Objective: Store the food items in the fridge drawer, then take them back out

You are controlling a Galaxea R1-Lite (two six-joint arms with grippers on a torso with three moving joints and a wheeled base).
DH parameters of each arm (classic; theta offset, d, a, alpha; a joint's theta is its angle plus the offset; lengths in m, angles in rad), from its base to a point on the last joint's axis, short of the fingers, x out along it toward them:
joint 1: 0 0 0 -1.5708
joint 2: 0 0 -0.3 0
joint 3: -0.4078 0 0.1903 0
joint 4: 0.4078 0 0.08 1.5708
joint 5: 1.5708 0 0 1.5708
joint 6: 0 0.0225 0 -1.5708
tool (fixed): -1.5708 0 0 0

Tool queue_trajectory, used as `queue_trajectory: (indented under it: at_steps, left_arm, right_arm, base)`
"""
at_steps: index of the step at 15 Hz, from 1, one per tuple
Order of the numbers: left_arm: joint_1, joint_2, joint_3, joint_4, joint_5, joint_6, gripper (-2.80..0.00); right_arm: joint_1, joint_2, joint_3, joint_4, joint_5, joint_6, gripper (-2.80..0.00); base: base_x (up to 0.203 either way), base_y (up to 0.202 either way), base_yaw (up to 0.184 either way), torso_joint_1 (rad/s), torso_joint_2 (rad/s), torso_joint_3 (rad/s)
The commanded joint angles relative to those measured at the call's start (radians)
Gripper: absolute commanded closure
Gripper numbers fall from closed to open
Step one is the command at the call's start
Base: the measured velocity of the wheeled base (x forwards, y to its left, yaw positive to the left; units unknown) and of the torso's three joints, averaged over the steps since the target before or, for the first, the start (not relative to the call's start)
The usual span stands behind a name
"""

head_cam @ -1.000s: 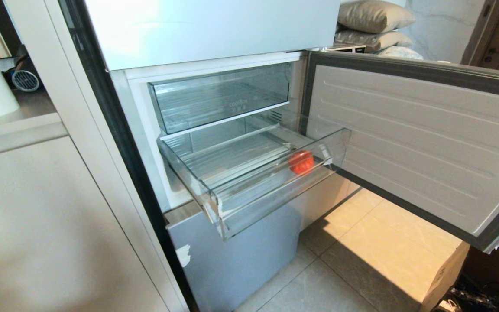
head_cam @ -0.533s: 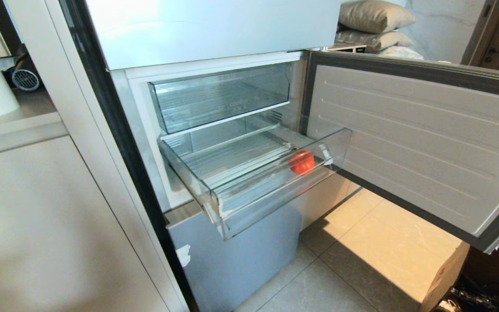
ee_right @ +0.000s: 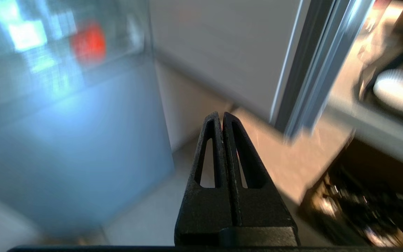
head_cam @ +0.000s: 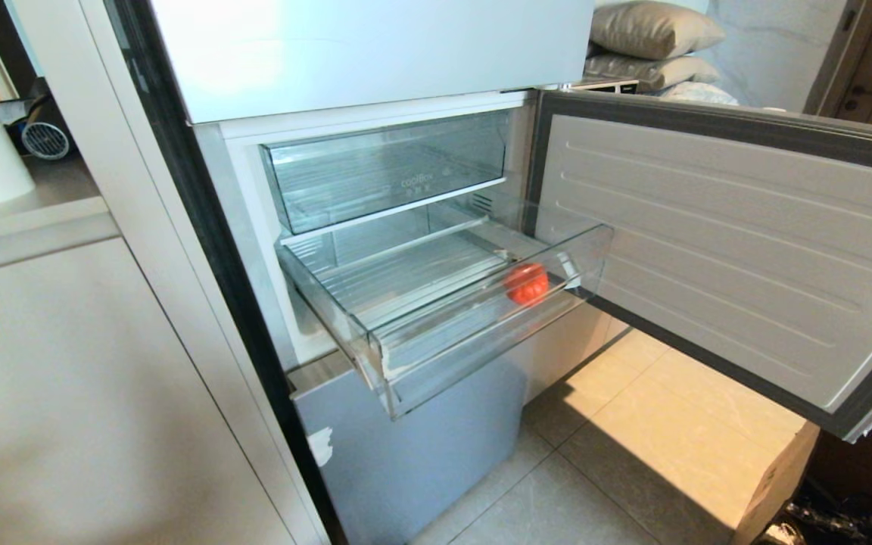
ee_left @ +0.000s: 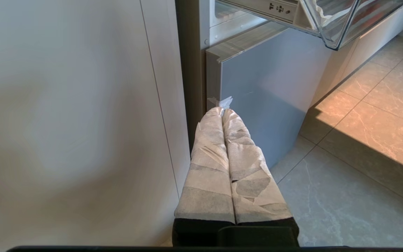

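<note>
ribbed clear fridge drawer [head_cam: 481,333] holds one round red food item [head_cam: 526,283].

My head camera looks down from above at the fridge drawer [head_cam: 436,303], pulled out beside the open fridge door [head_cam: 724,257]. My left wrist camera sits low, looking along my left end effector [ee_left: 222,112] at the grey lower panel [ee_left: 264,105], the drawer's front corner overhead. My right wrist camera, also low, faces past my right end effector [ee_right: 220,117] toward that panel (much blurred), with one red food item [ee_right: 89,43] showing through the drawer. All three share the drawer
</note>
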Motion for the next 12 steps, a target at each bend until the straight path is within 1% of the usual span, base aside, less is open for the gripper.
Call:
queue_trajectory:
  at_steps: [1, 3, 4, 6, 9, 10, 11, 12]
  left_arm:
    - [0.001, 0.001, 0.0, 0.0, 0.001, 0.0, 0.0]
    - [0.001, 0.001, 0.0, 0.0, 0.001, 0.0, 0.0]
    - [0.0, 0.001, 0.0, 0.0, -0.001, 0.001, 0.0]
    - [0.001, 0.001, 0.0, 0.0, -0.001, 0.0, 0.0]
    - [0.001, 0.001, 0.0, 0.0, 0.0, -0.004, 0.0]
    - [0.0, 0.001, 0.0, 0.0, 0.001, -0.016, 0.0]
    - [0.0, 0.001, 0.0, 0.0, 0.001, -0.017, 0.0]
    - [0.001, 0.001, 0.0, 0.0, 0.001, -0.017, 0.0]
  right_arm:
    - [0.05, -0.154, 0.123, -0.004, -0.009, -0.033, 0.0]
    - [0.052, -0.157, 0.265, -0.129, -0.007, -0.105, 0.0]
    - [0.033, -0.167, 0.324, -0.165, 0.01, -0.151, 0.0]
    - [-0.002, -0.245, 0.339, -0.1, 0.042, -0.17, 0.0]
    - [-0.023, -0.423, 0.338, 0.011, 0.092, -0.156, 0.0]
    - [-0.027, -0.438, 0.338, 0.038, 0.095, -0.124, 0.0]
    - [-0.03, -0.431, 0.338, 0.053, 0.09, -0.072, 0.0]
    - [-0.031, -0.43, 0.338, 0.056, 0.089, -0.063, 0.0]
  base:
    - [0.0, 0.0, 0.0, 0.0, 0.0, 0.0]
    - [0.0, 0.0, 0.0, 0.0, 0.0, 0.0]
    - [0.0, 0.0, 0.0, 0.0, 0.0, 0.0]
    - [0.0, 0.0, 0.0, 0.0, 0.0, 0.0]
    - [0.0, 0.0, 0.0, 0.0, 0.0, 0.0]
    - [0.0, 0.0, 0.0, 0.0, 0.0, 0.0]
    - [0.0, 0.0, 0.0, 0.0, 0.0, 0.0]
    - [0.0, 0.0, 0.0, 0.0, 0.0, 0.0]
